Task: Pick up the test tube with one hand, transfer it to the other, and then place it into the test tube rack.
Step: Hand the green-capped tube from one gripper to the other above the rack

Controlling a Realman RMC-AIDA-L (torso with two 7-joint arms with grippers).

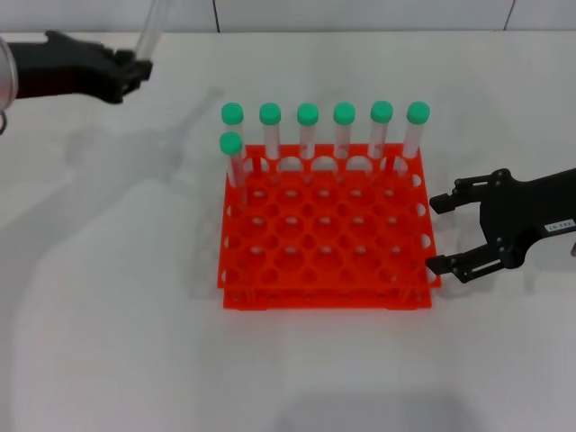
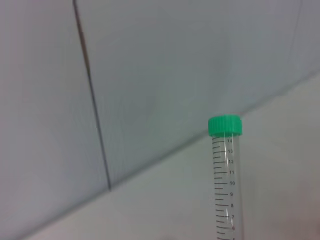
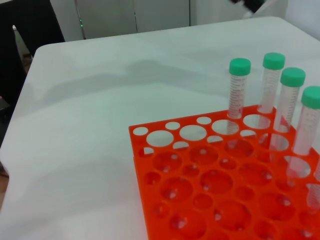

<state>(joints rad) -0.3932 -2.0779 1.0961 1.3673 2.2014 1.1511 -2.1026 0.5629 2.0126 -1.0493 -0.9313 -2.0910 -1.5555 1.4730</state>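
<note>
My left gripper [image 1: 135, 72], black and unlabelled, is high at the far left of the table and is shut on the lower end of the test tube [image 1: 151, 27]. The tube stands nearly upright and runs out of the top of the head view. The left wrist view shows its green cap and graduated clear body [image 2: 226, 175]. The orange-red rack [image 1: 328, 297] sits at the table's middle and also shows in the right wrist view [image 3: 150, 137]. My right gripper [image 1: 435, 234], with a white label, is open and empty just beside the rack's right edge.
Several green-capped tubes [image 1: 307, 126] stand in the rack's back row, and one more [image 1: 232, 155] stands at the left end of the second row. They also show in the right wrist view [image 3: 239, 87]. The other holes are empty. A white table lies all around.
</note>
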